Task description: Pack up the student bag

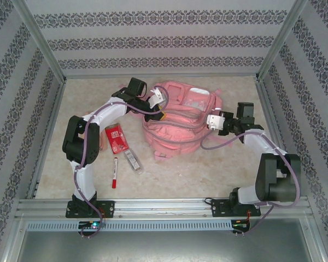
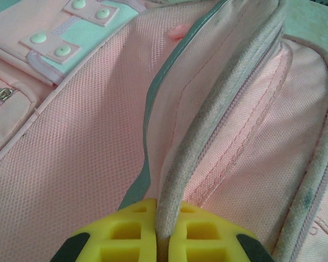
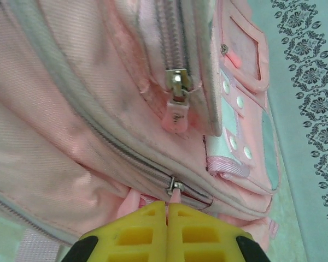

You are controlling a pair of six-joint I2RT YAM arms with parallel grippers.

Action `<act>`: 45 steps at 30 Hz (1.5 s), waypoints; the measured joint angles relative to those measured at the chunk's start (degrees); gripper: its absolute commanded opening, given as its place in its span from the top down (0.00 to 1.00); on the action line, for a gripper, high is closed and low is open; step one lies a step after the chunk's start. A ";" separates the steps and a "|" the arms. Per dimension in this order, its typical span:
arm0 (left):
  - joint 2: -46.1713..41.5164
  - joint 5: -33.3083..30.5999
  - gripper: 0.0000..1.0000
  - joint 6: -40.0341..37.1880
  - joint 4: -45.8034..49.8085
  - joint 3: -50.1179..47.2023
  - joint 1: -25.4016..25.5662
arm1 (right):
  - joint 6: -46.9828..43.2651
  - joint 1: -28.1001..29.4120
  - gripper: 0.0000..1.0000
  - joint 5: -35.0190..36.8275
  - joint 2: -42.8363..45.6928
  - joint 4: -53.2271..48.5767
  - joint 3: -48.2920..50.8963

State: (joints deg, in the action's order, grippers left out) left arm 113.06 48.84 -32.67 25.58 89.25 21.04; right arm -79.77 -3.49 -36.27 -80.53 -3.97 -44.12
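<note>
The bag lies at the table's upper middle. The left gripper pinches its opening rim, and the right gripper is pressed together on a zip pull. A red packet, marker and grey bar lie left of the bag, apart from it.

Matt pink woven cloth with a fine mesh panel: student bag. Shiny metal: zip slider. Matt yellow plastic: fingers of right gripper.
</note>
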 measured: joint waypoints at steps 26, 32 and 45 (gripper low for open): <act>1.49 0.00 1.00 0.17 -0.26 2.12 0.22 | 115.80 -11.76 0.55 -6.78 -10.51 -6.19 -12.17; 1.49 0.00 1.00 0.13 -0.24 2.12 0.22 | 132.23 -8.61 0.66 -11.26 -11.54 -9.55 -12.46; 1.49 -1.11 1.00 -2.89 0.22 2.12 0.76 | 167.71 -2.36 0.66 -4.48 -14.62 -8.68 -14.75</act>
State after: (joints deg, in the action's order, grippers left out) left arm 114.54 47.72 -35.55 25.80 91.37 21.80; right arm 87.94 -5.85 -40.75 -95.15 -12.64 -58.87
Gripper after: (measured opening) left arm 0.075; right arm 0.334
